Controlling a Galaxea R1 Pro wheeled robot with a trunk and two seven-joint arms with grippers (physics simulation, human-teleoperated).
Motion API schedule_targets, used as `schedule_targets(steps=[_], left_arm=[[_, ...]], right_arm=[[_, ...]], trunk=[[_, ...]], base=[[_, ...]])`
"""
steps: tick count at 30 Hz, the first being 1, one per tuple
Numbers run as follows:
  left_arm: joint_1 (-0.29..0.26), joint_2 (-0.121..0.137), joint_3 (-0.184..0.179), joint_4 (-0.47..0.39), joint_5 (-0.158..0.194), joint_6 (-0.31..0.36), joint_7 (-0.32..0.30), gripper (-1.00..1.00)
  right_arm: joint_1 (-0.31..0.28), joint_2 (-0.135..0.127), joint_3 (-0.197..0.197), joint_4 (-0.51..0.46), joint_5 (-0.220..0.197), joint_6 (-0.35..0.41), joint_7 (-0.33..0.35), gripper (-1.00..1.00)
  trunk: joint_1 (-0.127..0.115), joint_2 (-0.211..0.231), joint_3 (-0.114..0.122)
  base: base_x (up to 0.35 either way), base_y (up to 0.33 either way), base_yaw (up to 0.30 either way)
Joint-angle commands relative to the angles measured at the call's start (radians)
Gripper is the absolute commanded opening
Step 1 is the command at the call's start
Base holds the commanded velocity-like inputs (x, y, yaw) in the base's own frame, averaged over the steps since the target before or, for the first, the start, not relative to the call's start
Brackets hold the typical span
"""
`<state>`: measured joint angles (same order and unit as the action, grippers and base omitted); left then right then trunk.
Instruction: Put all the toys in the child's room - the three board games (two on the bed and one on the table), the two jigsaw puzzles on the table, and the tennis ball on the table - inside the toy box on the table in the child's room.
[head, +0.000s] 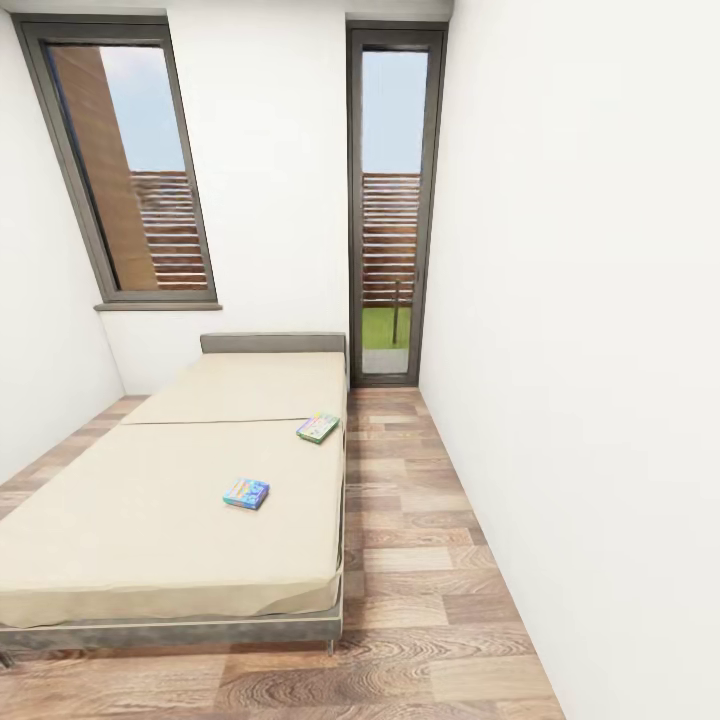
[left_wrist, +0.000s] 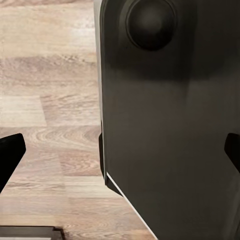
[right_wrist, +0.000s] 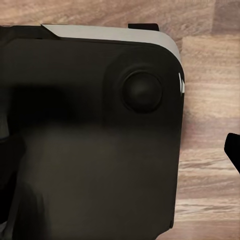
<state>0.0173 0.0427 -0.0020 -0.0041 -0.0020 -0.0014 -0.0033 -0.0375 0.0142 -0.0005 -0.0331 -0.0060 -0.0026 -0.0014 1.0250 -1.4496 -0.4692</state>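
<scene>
Head view gives you the bed (head: 150, 520) with two games on its mattress: a blue box (head: 246, 493) near the middle and a green-white box (head: 318, 428) by the right edge; their print is too small to read. Left wrist view puts your left pincer (left_wrist: 120, 150) spread wide over the floor (left_wrist: 50, 100). Right wrist view shows your right pincer (right_wrist: 120, 155) open beside the robot's dark body (right_wrist: 90, 140).

The bed (head: 150, 520) runs off the head view's left edge. Print on its two board games (head: 246, 493) (head: 318, 428) is too small to read. Each end effector's fingertips (left_wrist: 11, 152) (right_wrist: 233, 149) are cropped at the wrist views' edges.
</scene>
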Motion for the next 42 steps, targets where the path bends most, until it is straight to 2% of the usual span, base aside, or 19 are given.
schedule_targets(steps=[1, 42], left_arm=[[0.000, 0.000, 0.000, 0.000, 0.000, 0.000, -0.001, 1.00], [0.001, 0.000, 0.000, -0.001, 0.000, 0.000, 0.000, 1.00]], right_arm=[[-0.001, 0.000, 0.000, 0.000, -0.001, 0.000, 0.000, 1.00], [-0.002, -0.001, 0.000, -0.001, -0.001, 0.001, 0.000, 1.00]], trunk=[[0.000, 0.000, -0.001], [0.000, 0.000, -0.001]], base=[[0.000, 0.000, 0.000], [0.000, 0.000, 0.000]])
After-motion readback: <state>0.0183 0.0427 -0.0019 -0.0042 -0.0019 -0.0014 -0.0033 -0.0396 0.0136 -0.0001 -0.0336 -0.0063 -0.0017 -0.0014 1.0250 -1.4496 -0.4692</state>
